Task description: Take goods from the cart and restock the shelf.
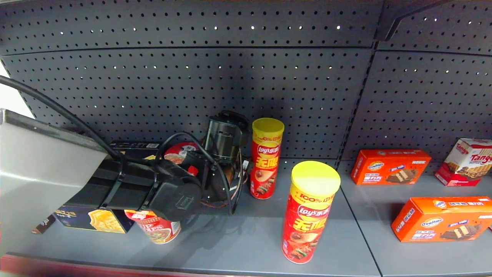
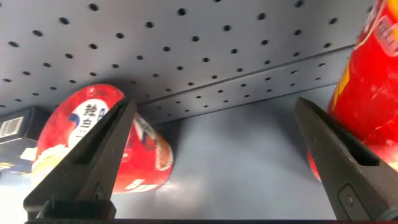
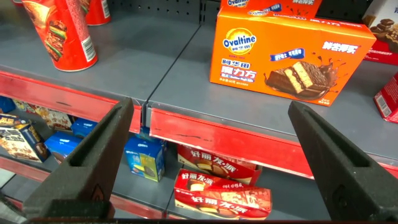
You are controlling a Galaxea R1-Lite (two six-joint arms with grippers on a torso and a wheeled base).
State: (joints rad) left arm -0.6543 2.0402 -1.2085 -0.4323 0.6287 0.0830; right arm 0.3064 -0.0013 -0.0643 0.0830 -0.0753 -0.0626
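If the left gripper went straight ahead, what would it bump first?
Probably the pegboard back wall, reached through the gap between the red noodle cup and the back chip can. Depth is hard to judge.

**Left gripper open before the back wall**

The left gripper [image 2: 214, 106] hangs with its fingers spread wide and nothing between them. Beyond one finger, a red noodle cup [image 2: 152, 152] sits on the grey shelf [image 2: 249, 155] near the pegboard wall [image 2: 205, 43], with a dark box [image 2: 15, 124] beside it. Beyond the other finger is a red chips can [image 2: 373, 93].
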